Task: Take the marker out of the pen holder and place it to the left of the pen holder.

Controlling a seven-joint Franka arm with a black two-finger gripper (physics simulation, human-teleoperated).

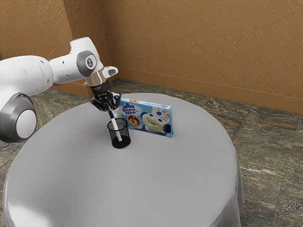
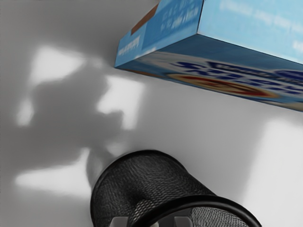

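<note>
My gripper (image 1: pixel 110 108) is over the pen holder in the exterior view, at the upper end of the marker. The white marker (image 1: pixel 117 129) with a blue upper end leans inside the black mesh pen holder (image 1: pixel 120 141), its top rising above the rim toward my hand. In the wrist view the pen holder (image 2: pixel 142 184) lies at the lower edge. There, the tips of my gripper (image 2: pixel 151 222) stand apart over its rim, open. Whether the marker's top reaches between them is hard to make out.
A blue snowman box (image 1: pixel 154 120) stands upright just behind and toward the exterior view's right of the pen holder; its near side (image 2: pixel 227 71) faces my hand. Both stand on a round table with a grey cloth (image 1: pixel 156 179). Bare cloth lies around the holder's front and left.
</note>
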